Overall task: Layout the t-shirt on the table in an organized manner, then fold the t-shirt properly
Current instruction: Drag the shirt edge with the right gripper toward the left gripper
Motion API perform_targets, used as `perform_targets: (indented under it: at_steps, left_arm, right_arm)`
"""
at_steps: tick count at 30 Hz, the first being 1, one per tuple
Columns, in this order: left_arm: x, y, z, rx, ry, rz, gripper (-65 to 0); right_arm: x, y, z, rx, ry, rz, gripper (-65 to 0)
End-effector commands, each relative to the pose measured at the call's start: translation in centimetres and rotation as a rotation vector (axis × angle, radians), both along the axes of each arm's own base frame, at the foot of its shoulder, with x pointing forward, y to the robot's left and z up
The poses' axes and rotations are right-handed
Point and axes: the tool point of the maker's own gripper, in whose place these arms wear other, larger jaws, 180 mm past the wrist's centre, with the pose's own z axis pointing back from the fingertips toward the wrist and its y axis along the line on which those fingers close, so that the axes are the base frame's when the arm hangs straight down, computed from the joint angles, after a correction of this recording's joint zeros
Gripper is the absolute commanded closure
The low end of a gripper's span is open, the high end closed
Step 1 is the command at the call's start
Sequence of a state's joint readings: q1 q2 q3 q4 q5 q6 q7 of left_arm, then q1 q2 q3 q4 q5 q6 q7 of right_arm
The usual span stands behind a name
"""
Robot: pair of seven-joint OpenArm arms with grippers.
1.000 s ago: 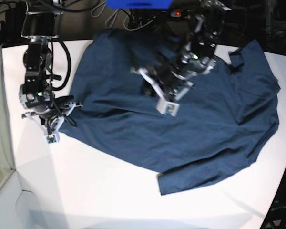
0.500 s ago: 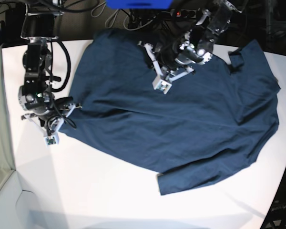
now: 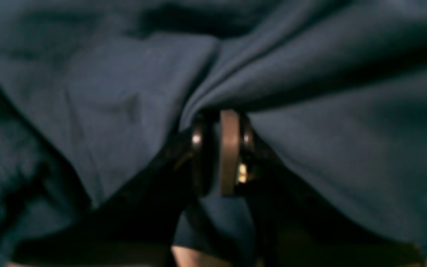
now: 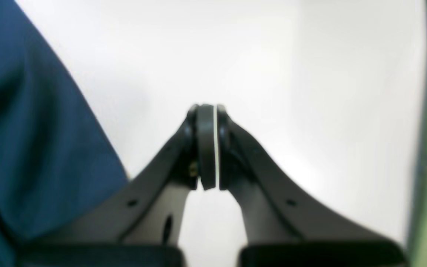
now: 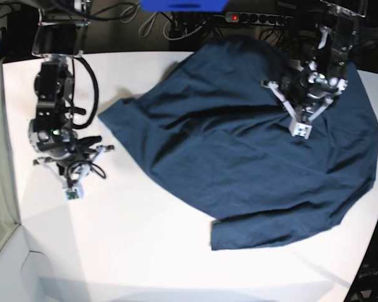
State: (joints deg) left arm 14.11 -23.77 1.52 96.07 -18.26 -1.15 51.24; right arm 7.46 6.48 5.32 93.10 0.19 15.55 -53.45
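Left gripper [image 3: 221, 148] jaws pinch t-shirt [image 5: 239, 157]; right gripper [image 4: 207, 148] jaws closed, empty.

Left tool [image 3: 222, 148] clamped on a bunched fold of the t-shirt [image 5: 239, 163], jaws almost together with cloth pinched between them (wrist view blurred and dark). Left arm reaching in from the far side on the base view's right, tool [image 5: 300, 123] pointing down and toward the camera. Right tool [image 4: 207, 148] fully closed, pads pressed flat together, holding nothing, poised over bare worktop [image 4: 272, 74]. Right arm standing near-vertical on the base view's left, tool [image 5: 72, 189] pointing down.
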Motion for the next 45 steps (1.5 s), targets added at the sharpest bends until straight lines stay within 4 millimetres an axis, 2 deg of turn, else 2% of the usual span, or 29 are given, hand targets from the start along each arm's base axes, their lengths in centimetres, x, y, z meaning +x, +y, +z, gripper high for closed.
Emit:
perform_targets:
  at_steps: [1,6,9,12,13,17,20,22,27,29,32,34,38,39,41,45]
  left_arm:
    - [-0.2,1.6,0.2,0.041,0.017,0.026,-6.0]
    - [0.6,4.1,1.2,0.059,-0.018,0.094,-6.0]
    - [1.0,4.6,1.6,0.061,-0.033,0.114,-6.0]
    - [1.0,4.5,1.6,0.057,-0.033,0.116,-6.0]
    - [0.8,4.4,1.5,0.056,-0.03,0.113,-6.0]
    - [0.7,3.5,1.2,0.029,-0.025,0.124,-6.0]
    - [0.5,2.9,0.9,0.012,-0.02,0.131,-6.0]
    - [0.5,2.9,0.8,0.011,-0.018,0.133,-6.0]
    - [0.5,3.0,0.8,0.01,-0.019,0.137,-5.8]
    - [0.3,3.3,0.7,0.012,-0.015,0.144,-5.8]
    - [0.3,4.8,1.1,0.023,-0.028,0.19,-5.8]
    - [0.6,5.7,1.7,0.028,-0.047,0.213,-5.7]
    - [1.2,6.8,2.3,0.035,-0.068,0.245,-2.8]
    - [1.7,7.0,2.6,0.034,-0.082,0.25,-0.4]
    - [2.4,7.0,3.1,0.034,-0.099,0.251,0.0]
    - [4.9,6.8,4.7,0.025,-0.162,0.246,-0.4]
  right_arm:
    - [1.5,0.3,1.9,0.009,-0.067,0.003,0.0]
    - [3.5,4.9,3.6,0.116,-0.121,0.028,0.0]
    - [4.7,9.7,4.9,0.169,-0.143,0.111,0.0]
    - [5.6,15.8,5.5,0.223,-0.135,0.22,0.0]
    - [5.7,17.6,5.3,0.235,-0.121,0.256,0.0]
    - [6.7,21.1,4.0,0.212,-0.078,0.36,0.0]
    - [7.0,25.4,2.8,0.296,-0.048,0.453,0.0]
    - [7.3,26.6,1.4,0.345,-0.012,0.465,0.0]
    - [8.3,25.6,-2.8,0.374,0.062,0.354,0.0]
    - [8.1,25.3,-3.8,0.368,0.075,0.333,0.0]
    - [7.8,25.2,-4.4,0.368,0.083,0.325,0.0]
    - [7.9,24.0,-4.9,0.35,0.093,0.315,0.0]
    - [7.9,17.5,-7.1,0.327,0.125,0.191,0.0]
    - [7.9,15.4,-7.5,0.333,0.126,0.14,0.0]
    - [7.8,10.5,-8.4,0.337,0.128,0.03,0.0]
    - [5.9,3.9,-10.3,0.316,0.157,-0.098,0.0]
